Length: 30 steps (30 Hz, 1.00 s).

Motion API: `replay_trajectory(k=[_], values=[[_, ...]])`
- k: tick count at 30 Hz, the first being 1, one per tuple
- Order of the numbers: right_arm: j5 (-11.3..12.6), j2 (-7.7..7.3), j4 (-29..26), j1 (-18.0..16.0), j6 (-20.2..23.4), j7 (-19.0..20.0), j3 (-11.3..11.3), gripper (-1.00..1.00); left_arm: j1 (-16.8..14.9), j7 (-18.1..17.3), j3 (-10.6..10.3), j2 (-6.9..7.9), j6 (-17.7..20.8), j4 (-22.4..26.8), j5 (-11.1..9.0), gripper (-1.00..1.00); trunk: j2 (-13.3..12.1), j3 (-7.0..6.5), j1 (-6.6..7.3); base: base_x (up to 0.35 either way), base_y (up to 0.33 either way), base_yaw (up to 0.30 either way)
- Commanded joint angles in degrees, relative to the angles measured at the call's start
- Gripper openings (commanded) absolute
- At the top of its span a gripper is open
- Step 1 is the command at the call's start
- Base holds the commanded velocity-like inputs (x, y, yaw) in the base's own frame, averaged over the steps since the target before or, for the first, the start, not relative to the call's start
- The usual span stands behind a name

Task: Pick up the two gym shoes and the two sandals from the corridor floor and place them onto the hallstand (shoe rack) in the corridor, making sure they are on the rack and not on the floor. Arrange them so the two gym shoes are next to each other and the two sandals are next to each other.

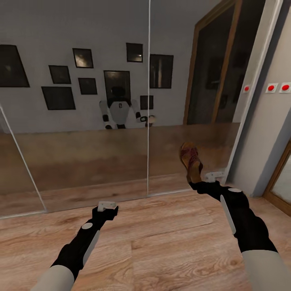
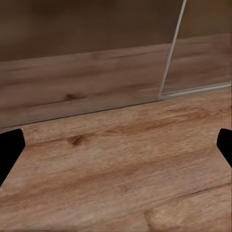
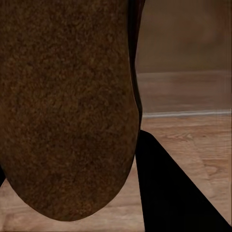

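mirrored wall (image 1: pixel 81 161), dark picture frames (image 1: pixel 58 98), red switches (image 1: pixel 271 87)

sandal (image 1: pixel 190 161) in right pincer (image 1: pixel 197 182), above floor (image 1: pixel 161 238) | mirror wall (image 1: pixel 81 157) ahead

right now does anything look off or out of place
Only the sandal: it is off the floor, standing nearly on end in the right gripper, its cork sole facing the wrist camera. The left gripper is open and empty above the floor.

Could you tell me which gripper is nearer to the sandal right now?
Right. The right gripper is shut on the sandal, holding it up off the floor. The left gripper is open and empty, low over the floor, well off to the sandal's left.
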<state>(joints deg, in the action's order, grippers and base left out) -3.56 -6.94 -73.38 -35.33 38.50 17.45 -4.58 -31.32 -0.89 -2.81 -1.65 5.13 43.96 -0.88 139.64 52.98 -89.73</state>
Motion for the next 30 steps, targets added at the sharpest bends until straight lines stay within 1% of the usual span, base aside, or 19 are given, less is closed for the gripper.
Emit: replay_trajectory(k=[1,11,18,30], values=[[-0.13,0.0,-0.09,-0.02,0.35,0.25,-0.08,-1.0,-0.04,-0.09,0.0,-0.02,0.32,0.08,-0.09,1.0,0.03,0.01,0.01,0.0,0.0,0.254],[-0.13,0.0,-0.09,-0.02,0.35,0.22,-0.08,-1.0,-0.01,-0.09,0.0,-0.01,0.32,0.08,-0.09,1.0,0.03,-0.52,0.01,-0.006,0.0,0.254],[-0.13,0.0,-0.09,-0.02,0.35,0.25,-0.08,-1.0,-0.02,-0.09,0.0,-0.02,0.32,0.08,-0.09,1.0,0.03,-0.9,0.01,-0.235,0.0,0.254],[-0.13,0.0,-0.09,-0.03,0.35,0.27,-0.08,-1.0,-0.04,-0.09,0.0,0.0,0.32,0.08,-0.09,1.0,0.03,-1.53,0.01,-0.013,0.0,0.254]])
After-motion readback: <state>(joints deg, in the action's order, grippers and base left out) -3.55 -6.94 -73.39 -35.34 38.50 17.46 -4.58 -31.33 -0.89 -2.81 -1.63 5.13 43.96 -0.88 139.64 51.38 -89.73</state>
